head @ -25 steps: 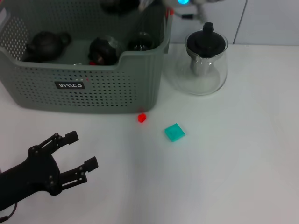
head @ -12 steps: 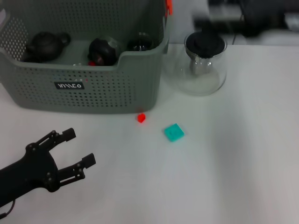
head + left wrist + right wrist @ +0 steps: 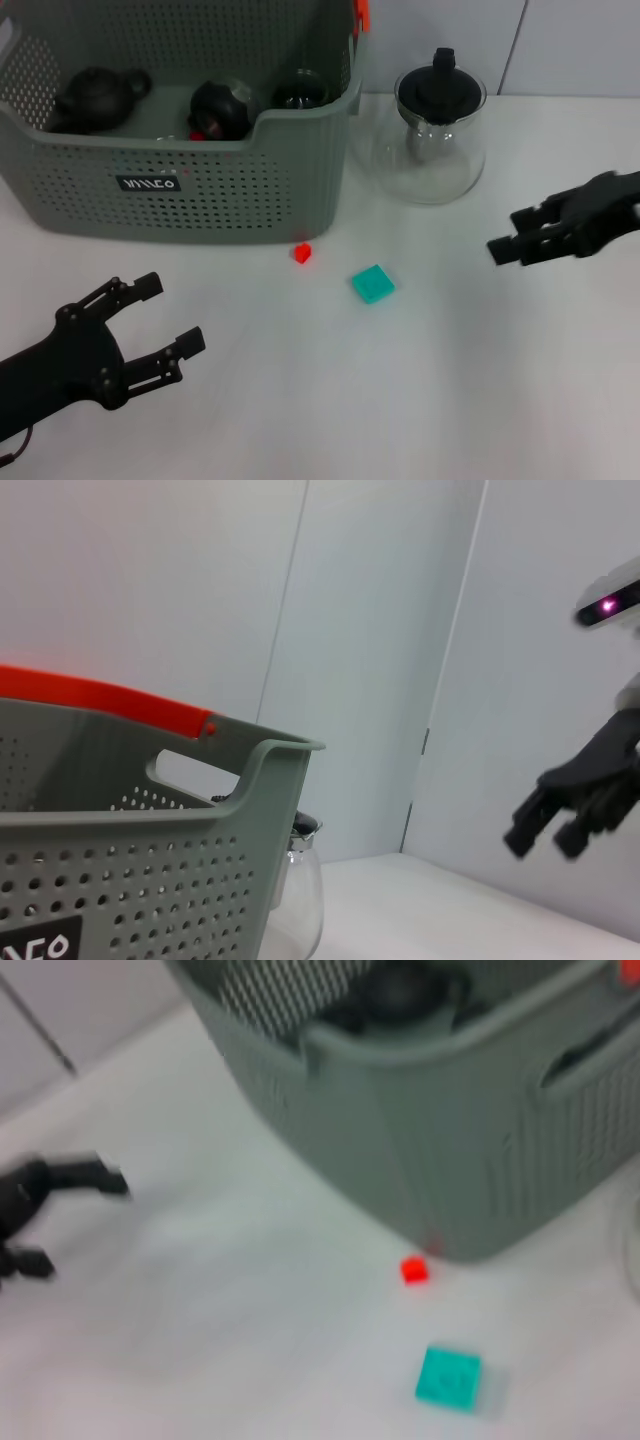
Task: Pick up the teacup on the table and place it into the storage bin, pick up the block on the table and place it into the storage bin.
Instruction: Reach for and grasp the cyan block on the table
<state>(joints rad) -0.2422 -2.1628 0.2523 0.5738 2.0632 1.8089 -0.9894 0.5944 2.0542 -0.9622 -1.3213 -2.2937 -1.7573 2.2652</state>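
Observation:
The grey-green perforated storage bin [image 3: 200, 190] stands at the back left of the table. Inside it are a dark teapot [image 3: 100, 95], a round dark pot [image 3: 225, 108] and a dark cup [image 3: 300, 92]. No teacup shows on the table top. A teal block [image 3: 373, 284] and a small red block [image 3: 303, 253] lie in front of the bin's right corner; both also show in the right wrist view [image 3: 449, 1378] [image 3: 414, 1270]. My left gripper [image 3: 172, 312] is open and empty at the front left. My right gripper [image 3: 508, 234] is open and empty, to the right of the teal block.
A clear glass teapot with a black lid [image 3: 440, 135] stands right of the bin, behind my right gripper. The bin's orange tab [image 3: 361, 14] is on its far right rim. A white wall rises behind the table.
My right arm has swung from above the bin at the back down to the right side of the table. The left gripper has barely moved.

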